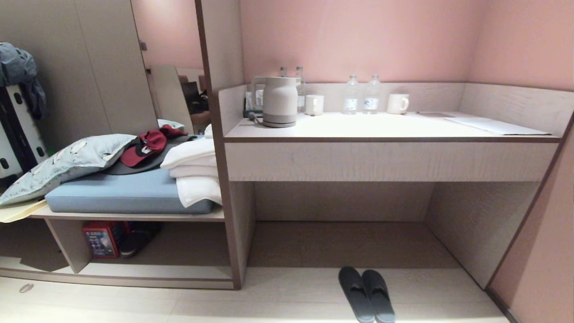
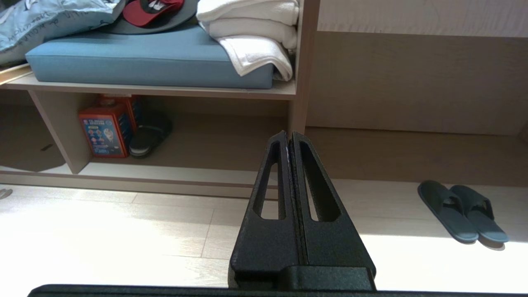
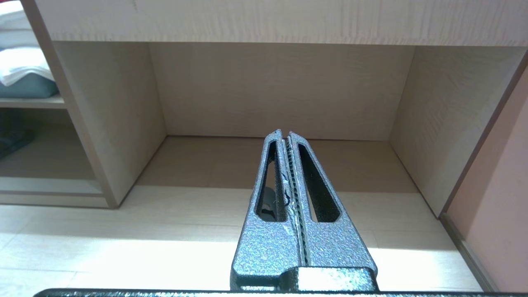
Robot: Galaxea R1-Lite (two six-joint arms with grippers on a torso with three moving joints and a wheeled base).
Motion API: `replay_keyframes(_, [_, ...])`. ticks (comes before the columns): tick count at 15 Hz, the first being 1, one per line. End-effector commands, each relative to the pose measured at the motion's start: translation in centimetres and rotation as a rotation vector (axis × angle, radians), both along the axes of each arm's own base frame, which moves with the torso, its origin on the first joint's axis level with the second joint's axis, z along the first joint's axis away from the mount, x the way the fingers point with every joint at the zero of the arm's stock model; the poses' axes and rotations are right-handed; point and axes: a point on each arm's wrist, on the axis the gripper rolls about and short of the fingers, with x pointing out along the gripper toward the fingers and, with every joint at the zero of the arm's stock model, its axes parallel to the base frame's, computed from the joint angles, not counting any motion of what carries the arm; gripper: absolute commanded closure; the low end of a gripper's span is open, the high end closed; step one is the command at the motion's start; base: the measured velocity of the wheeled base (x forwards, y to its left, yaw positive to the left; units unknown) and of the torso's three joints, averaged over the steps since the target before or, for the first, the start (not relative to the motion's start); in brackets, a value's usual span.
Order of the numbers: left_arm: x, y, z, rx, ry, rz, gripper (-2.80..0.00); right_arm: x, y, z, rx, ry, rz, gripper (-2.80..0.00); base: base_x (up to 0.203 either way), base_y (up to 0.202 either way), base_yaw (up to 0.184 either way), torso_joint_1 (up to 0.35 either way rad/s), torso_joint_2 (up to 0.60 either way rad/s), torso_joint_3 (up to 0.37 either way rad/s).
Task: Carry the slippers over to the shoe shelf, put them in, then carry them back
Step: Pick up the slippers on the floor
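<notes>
Slippers (image 1: pixel 367 294) sit side by side, touching, on the pale floor (image 1: pixel 134 305) just in front of the desk recess (image 1: pixel 341 242), toes pointing in toward it. Nothing is touching them. In the left wrist view the pair (image 2: pixel 462 210) lies on the floor, well apart from the gripper.

Shoe shelf (image 1: pixel 134 271) is the low cubby left of the recess, under the blue cushion (image 1: pixel 121 193). It already holds a red box (image 1: pixel 101 239) and a lone black shoe (image 1: pixel 136 237) just beside the box, both toward the cubby's left end.

Left gripper (image 2: pixel 288 136): fingers pressed together, holding nothing, hanging in the air above the floor, pointing at the upright panel (image 2: pixel 303 82) between cubby and recess.

Right gripper (image 3: pixel 284 134): fingers pressed together, empty, hanging above the floor and pointing into the recess. Slippers show only in part in the right wrist view, through the slot of the left finger.

Neither arm shows in the head view.

On the cushion: a patterned pillow (image 1: pixel 63 163), a red cap (image 1: pixel 143 148), folded white towels (image 1: pixel 195 172). On the desk top (image 1: pixel 381 128): a kettle (image 1: pixel 278 101), two mugs (image 1: pixel 314 104), water bottles (image 1: pixel 361 94).
</notes>
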Motion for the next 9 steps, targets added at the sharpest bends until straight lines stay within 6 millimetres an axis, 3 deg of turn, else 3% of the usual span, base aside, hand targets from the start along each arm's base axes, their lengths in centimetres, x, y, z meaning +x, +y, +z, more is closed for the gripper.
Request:
replay_keyframes(1, [0.0,0.0,0.0,-0.001,-0.001,0.001,0.0,0.0,0.0,0.0,0.0,0.0,0.0,0.0,0.0,0.0,0.0,0.0,0.0,0.0])
replay_keyframes(9, [0.0,0.0,0.0,-0.004,-0.001,0.001,0.0,0.0,0.0,0.0,0.0,0.0,0.0,0.0,0.0,0.0,0.0,0.0,0.0,-0.037])
